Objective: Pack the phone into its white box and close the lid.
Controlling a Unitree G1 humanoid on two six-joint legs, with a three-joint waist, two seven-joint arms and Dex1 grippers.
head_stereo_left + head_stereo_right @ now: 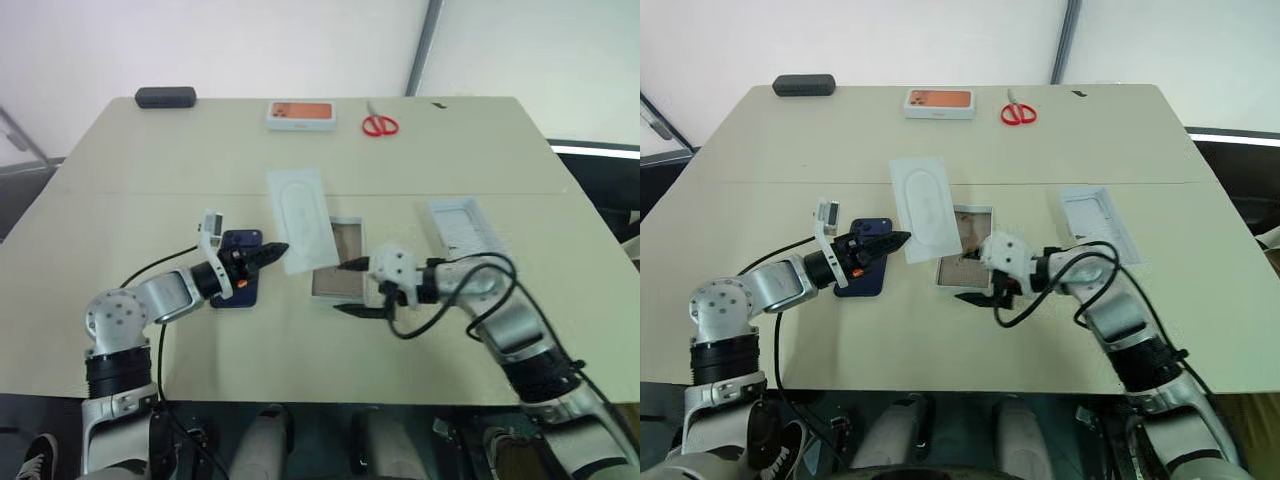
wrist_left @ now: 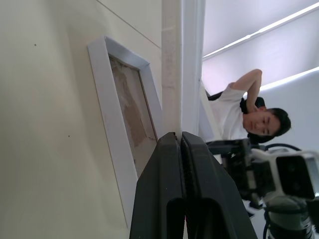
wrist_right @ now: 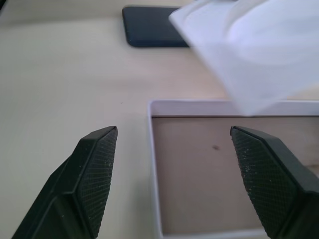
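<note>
Right gripper (image 1: 351, 288) is held spread wide at the near end of the white box (image 1: 336, 270).
Insert card (image 1: 302, 218) is pinched by the left gripper (image 1: 270, 252); the phone (image 1: 240, 268) lies under that gripper, the lid (image 1: 465, 225) beyond the right arm.

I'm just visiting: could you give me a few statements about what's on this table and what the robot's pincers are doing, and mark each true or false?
1. The left pincer is shut on a flat white card. True.
2. The phone lies inside the white box. False: it lies on the table, beside the box.
3. The right pincer is open. True.
4. The scissors have blue handles. False: red.
5. The lid covers the box. False: it lies apart, on the robot's right.
</note>
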